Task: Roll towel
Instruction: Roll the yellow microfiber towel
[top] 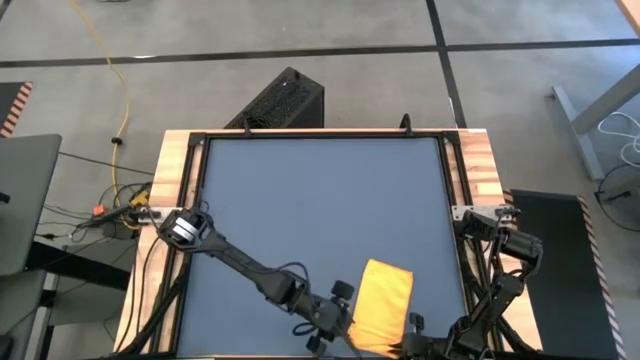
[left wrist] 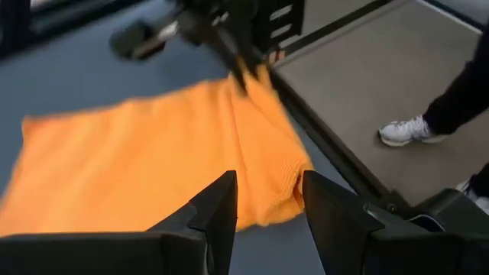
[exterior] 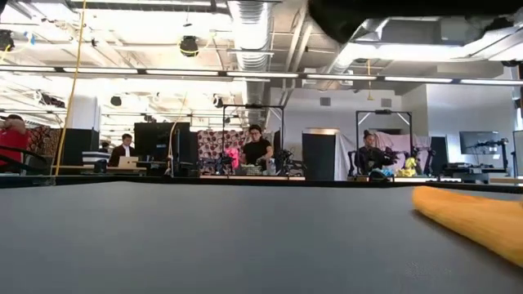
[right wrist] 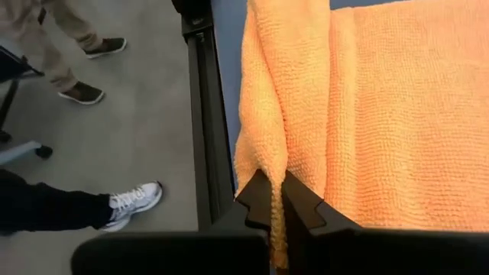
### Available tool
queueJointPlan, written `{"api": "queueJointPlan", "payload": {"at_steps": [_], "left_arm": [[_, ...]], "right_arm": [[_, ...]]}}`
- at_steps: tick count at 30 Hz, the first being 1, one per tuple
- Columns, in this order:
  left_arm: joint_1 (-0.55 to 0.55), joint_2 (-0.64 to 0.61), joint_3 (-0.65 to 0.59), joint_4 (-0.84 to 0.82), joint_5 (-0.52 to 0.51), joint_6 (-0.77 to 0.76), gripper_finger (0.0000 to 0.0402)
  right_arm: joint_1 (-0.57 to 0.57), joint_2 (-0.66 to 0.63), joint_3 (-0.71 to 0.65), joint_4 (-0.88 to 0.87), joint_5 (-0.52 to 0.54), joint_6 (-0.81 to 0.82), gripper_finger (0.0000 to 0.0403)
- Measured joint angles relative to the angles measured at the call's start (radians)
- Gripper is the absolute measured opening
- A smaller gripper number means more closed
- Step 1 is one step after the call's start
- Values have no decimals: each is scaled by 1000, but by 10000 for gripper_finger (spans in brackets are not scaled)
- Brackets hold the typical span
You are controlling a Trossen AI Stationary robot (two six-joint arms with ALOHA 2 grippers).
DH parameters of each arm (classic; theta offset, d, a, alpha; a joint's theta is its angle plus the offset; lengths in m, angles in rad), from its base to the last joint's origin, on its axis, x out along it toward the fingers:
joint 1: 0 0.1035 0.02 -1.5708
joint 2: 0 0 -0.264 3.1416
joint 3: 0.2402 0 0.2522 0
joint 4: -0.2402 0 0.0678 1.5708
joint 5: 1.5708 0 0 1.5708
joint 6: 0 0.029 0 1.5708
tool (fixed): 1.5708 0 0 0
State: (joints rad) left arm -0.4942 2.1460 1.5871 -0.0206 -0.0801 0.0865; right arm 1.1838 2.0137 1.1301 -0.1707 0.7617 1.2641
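The yellow-orange towel [top: 383, 305] lies flat on the dark tabletop by the near edge, right of the middle. It also shows in the low view, towel [exterior: 474, 216]. Its near edge is turned over into a thick fold [right wrist: 263, 99]. My right gripper [right wrist: 275, 187] is shut on that fold at the towel's near right corner. My left gripper [left wrist: 267, 206] hangs open above the towel's left side and touches nothing; the towel [left wrist: 153, 160] spreads out beyond its fingers. My right gripper pinches the turned-over near edge of the towel [right wrist: 269, 156] between its two fingers, at the fold's right end. The fingers slant down from the table's near right. The cloth rises in a ridge to the fingers [left wrist: 256, 80]; the rest of the towel lies on the table.
The table's dark frame [right wrist: 202, 114] runs close along the towel's near edge. People's shoes [right wrist: 130, 202] stand on the floor just past it. The tabletop [top: 320, 200] stretches bare toward the far side, with wooden boards [top: 170, 200] along both sides.
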Motion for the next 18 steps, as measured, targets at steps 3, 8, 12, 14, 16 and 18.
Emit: {"api": "queueJointPlan", "payload": {"at_steps": [3,8,12,14,16,18], "left_arm": [[-1,0,0,26,42,112,139],[-47,0,0,27,48,447,139],[-88,1,-23,21,10,853,139],[-97,29,-16,10,-117,970,139],[-102,63,-13,10,-265,1076,139],[-103,96,-13,43,-340,1223,139]], "right_arm": [[-4,-3,-3,2,0,14,23],[-21,-22,-58,87,18,69,24],[-40,-32,-102,178,23,73,25],[-50,-33,-112,208,23,74,25],[-60,-33,-122,238,23,74,25],[-68,-33,-123,258,23,74,25]]}}
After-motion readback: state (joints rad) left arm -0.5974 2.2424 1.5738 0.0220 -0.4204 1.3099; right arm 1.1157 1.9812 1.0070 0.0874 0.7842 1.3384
